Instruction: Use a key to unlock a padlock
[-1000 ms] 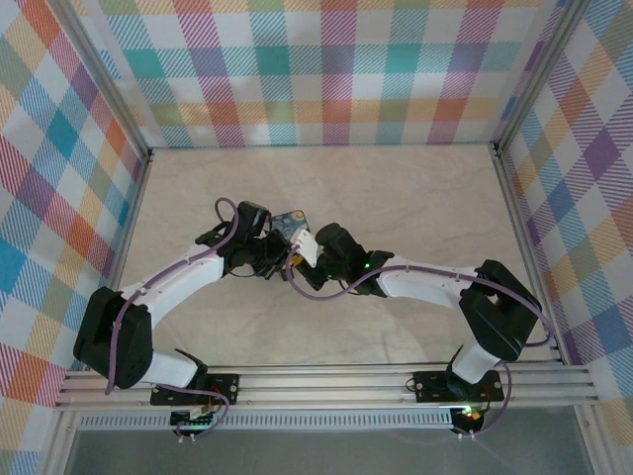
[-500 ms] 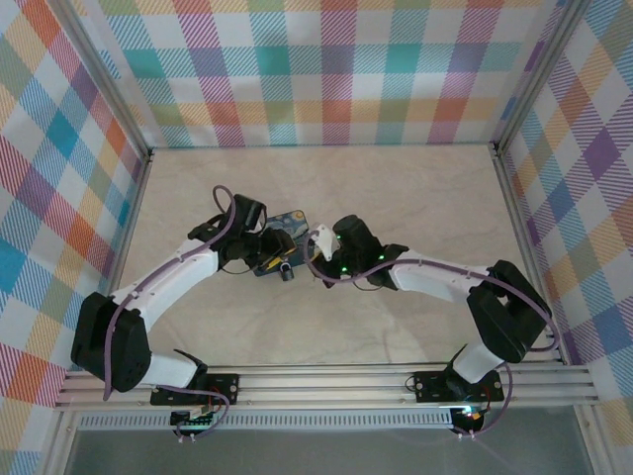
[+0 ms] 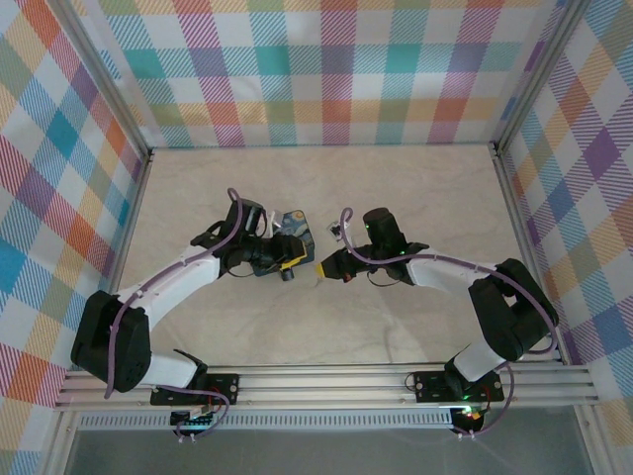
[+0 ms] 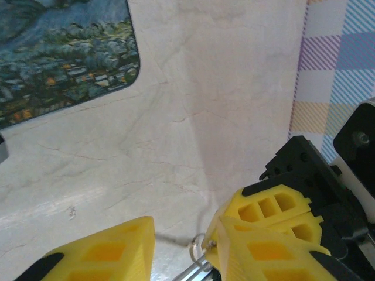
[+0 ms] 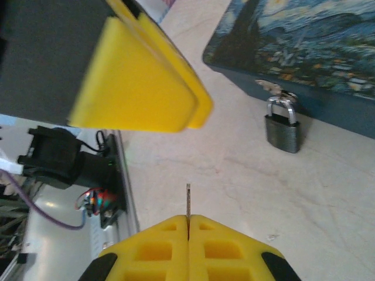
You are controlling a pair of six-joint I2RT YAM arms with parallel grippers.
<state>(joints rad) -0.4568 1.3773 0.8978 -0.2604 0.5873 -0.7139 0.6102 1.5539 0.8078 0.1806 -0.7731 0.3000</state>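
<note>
Fingers (image 5: 153,240) of my right gripper (image 5: 188,219) are pinched together on the key (image 5: 188,201), its thin blade poking out towards the padlock (image 5: 282,127). That hangs from the front of the blue box (image 5: 304,47) on the table (image 5: 234,187), well apart from the blade tip. My left gripper (image 4: 186,227) sits near the box, fingers apart, gripping nothing I can make out. I judge this the approach: next I must line the blade up with the keyhole, which I can't see.
</note>
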